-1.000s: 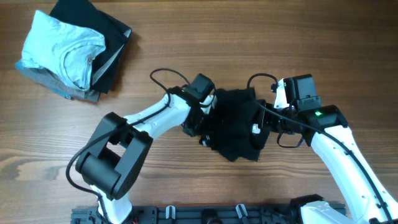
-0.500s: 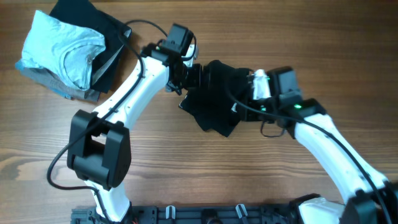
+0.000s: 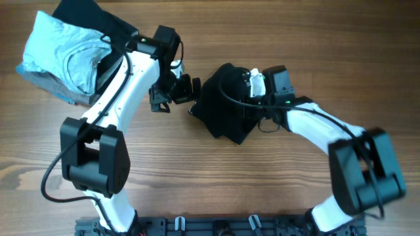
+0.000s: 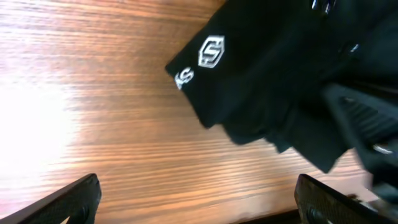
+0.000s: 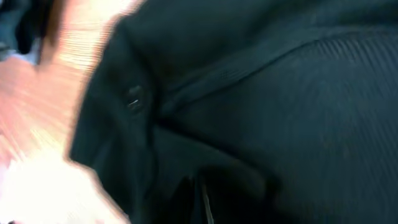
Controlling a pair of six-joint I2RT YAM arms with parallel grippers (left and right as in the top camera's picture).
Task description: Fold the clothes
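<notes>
The clothes, a black T-shirt (image 3: 220, 108), lie bunched in a heap on the wooden table at the middle. In the left wrist view the T-shirt (image 4: 280, 81) fills the upper right and shows a small white logo (image 4: 211, 52). My left gripper (image 3: 176, 93) is just left of the heap, open, with only bare wood between its fingers (image 4: 68, 199). My right gripper (image 3: 246, 98) reaches into the heap from the right. In the right wrist view black cloth (image 5: 280, 93) covers nearly everything, and a fold of it is pinched at the shut right gripper (image 5: 199, 193).
A stack of folded garments sits at the far left corner: a light blue shirt (image 3: 65, 49) on top, a grey one (image 3: 46, 84) beneath and a black one (image 3: 98, 19) behind. My left arm passes close beside that stack. A black rail (image 3: 223, 226) runs along the near edge.
Both arms carried the T-shirt up and to the left. My left gripper then opened, let go of the cloth and drew away to the left. My right gripper stays shut on it.
</notes>
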